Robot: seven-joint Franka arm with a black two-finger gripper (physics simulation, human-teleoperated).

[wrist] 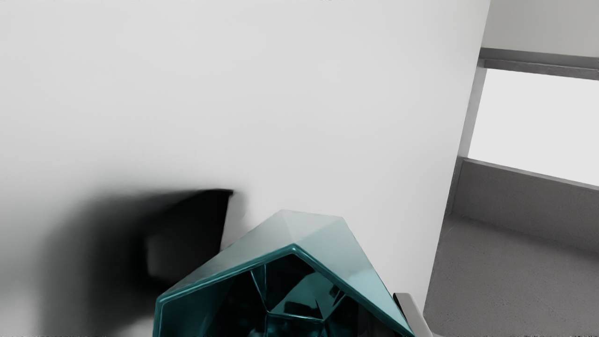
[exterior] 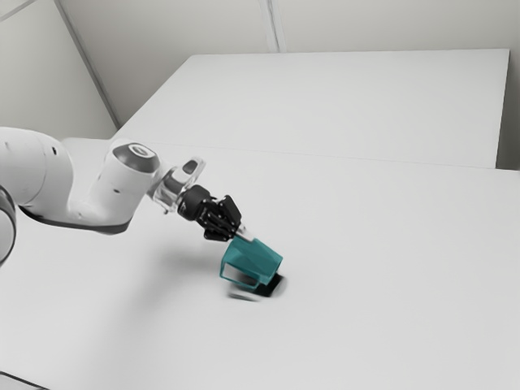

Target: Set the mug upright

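Exterior view: the teal mug is tilted right at the tips of my fingers, above a dark shadow on the tabletop. Wrist view: its open mouth faces my camera. Honestly can't tell how open I am or if I've got a grip.

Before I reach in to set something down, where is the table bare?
The table is bare from the mug toward the exterior view's right, and from the mug's shadow toward that view's bottom edge. It is crowded around the tilted mug, where the gripper reaches in.
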